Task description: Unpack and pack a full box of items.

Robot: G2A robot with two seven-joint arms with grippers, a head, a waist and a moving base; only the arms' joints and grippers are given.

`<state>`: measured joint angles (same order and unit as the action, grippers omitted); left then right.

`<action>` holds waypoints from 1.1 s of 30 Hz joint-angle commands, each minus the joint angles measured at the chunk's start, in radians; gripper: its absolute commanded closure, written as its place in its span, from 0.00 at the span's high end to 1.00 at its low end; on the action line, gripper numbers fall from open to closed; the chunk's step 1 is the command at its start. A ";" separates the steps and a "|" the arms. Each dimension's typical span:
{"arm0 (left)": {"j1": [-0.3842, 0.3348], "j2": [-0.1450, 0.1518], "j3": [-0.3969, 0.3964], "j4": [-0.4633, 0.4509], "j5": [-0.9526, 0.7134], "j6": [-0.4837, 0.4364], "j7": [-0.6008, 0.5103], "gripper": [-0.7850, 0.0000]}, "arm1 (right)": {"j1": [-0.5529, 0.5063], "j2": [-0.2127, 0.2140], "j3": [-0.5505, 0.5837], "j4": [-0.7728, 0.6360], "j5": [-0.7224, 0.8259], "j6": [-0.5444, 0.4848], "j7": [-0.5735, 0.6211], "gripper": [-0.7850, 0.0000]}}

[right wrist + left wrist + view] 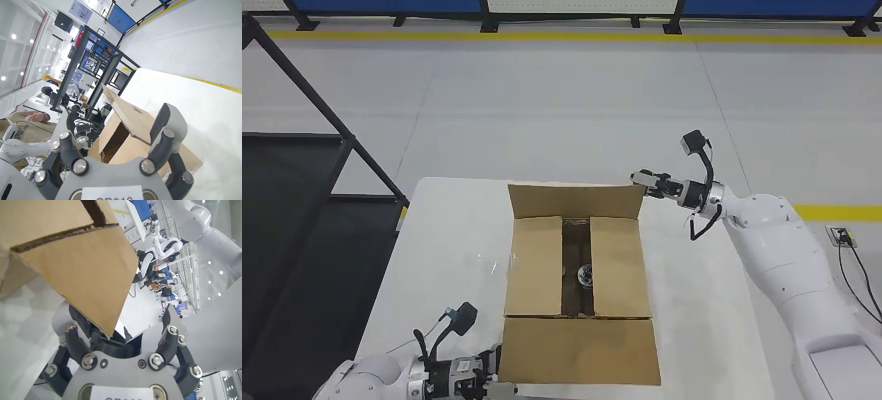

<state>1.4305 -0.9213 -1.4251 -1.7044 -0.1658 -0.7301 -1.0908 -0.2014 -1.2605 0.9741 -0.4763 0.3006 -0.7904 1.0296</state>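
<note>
A brown cardboard box [582, 290] stands in the middle of the white table [442, 260]. Its far flap [575, 200] stands up and its near flap [582, 350] lies folded outward. The two side flaps lean inward with a gap between them, and a small dark item [587, 272] shows down in that gap. My left gripper [494, 378] is at the near flap's left corner. In the left wrist view it [121, 313] is open, with the flap corner [111, 332] between its fingers. My right gripper [640, 180] is open at the far flap's right corner [143, 140], which touches one finger [160, 119].
A black metal frame [342, 150] stands beyond the table's left side. Bare tabletop lies on both sides of the box, wider on the left. The table's far edge runs just behind the raised flap.
</note>
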 commanded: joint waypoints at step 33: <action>-0.155 -0.022 0.135 -0.063 0.316 0.057 0.449 1.00 | -0.031 0.050 0.043 -0.176 0.036 0.389 0.243 1.00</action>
<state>1.2845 -0.9414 -1.2963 -1.7720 0.1435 -0.6784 -0.6466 -0.2320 -1.2100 1.0171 -0.6523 0.3365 -0.4016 1.2729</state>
